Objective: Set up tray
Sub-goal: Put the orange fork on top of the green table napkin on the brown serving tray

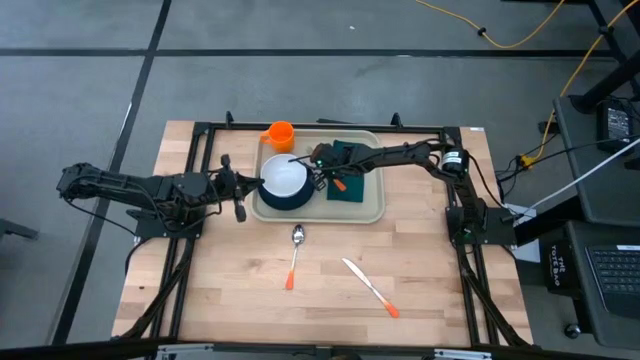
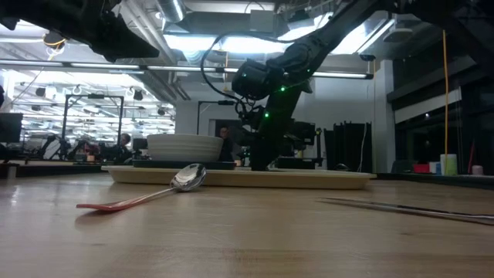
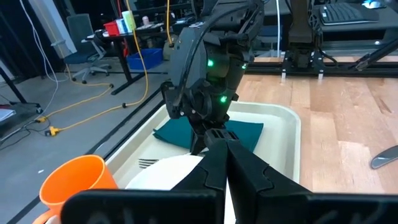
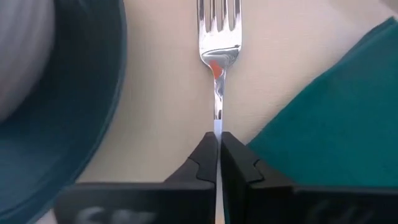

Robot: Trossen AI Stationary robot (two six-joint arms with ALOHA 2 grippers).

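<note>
The beige tray (image 1: 372,205) lies at the table's far middle. On it sit a dark plate (image 1: 270,203) carrying a white bowl (image 1: 284,178), and a dark green napkin (image 1: 352,165) on its right half. My right gripper (image 1: 323,178) reaches in from the right, between plate and napkin, shut on a fork (image 4: 218,37). Just off the tray's left edge, my left gripper (image 1: 243,192) is shut and touches nothing; its fingers (image 3: 249,171) point toward the tray. My right gripper pinches the fork's metal neck (image 4: 217,121), just behind the tines, between its two fingertips. The fork lies across the fingers, tines (image 4: 219,15) sticking out past them over the tray floor (image 4: 168,93). The fingers slant down from the table's right. Whether the tines touch the tray, I cannot tell.
An orange cup (image 1: 279,135) stands in the tray's far-left corner. Nearer on the wood lie a spoon (image 1: 296,255) and a knife (image 1: 370,287), both with orange handles. The table's near half has free room around them.
</note>
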